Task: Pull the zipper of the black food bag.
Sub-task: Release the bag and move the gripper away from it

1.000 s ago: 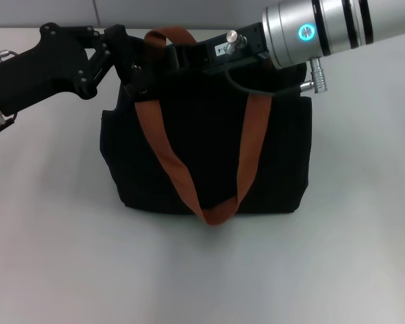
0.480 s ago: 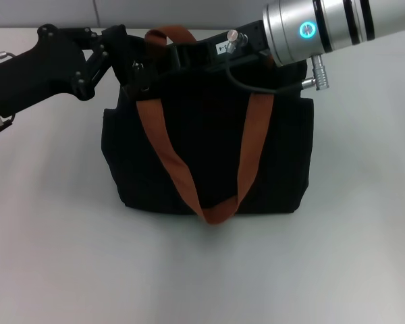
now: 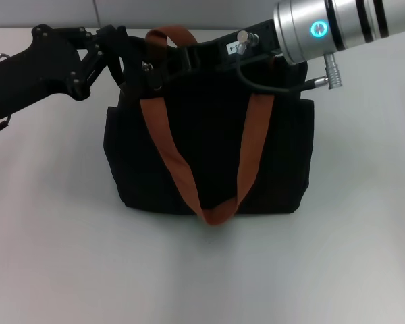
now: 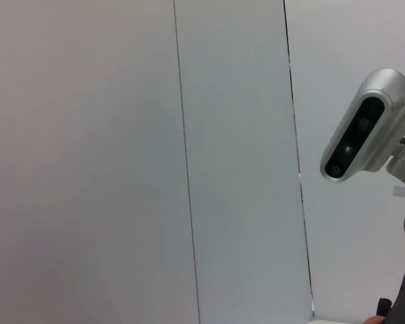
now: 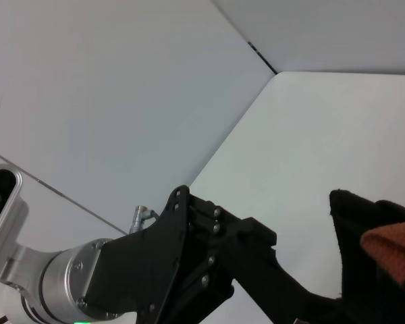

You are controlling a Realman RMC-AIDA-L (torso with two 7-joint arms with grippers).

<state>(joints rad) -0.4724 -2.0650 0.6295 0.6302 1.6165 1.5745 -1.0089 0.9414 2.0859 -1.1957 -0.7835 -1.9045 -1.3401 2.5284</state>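
I am seeing: silver right forearm (image 3: 337, 23), black bands, cyan ring light glowing; black cable looping; matte-black left gripper (image 3: 131, 57), exposed screws.

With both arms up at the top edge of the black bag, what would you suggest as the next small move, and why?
Probably the right end effector should draw slowly along the bag's top toward the robot's right. The left end effector sits at the left top corner of the black food bag, seemingly bracing it. The zipper is hidden, so confirm the grip first.
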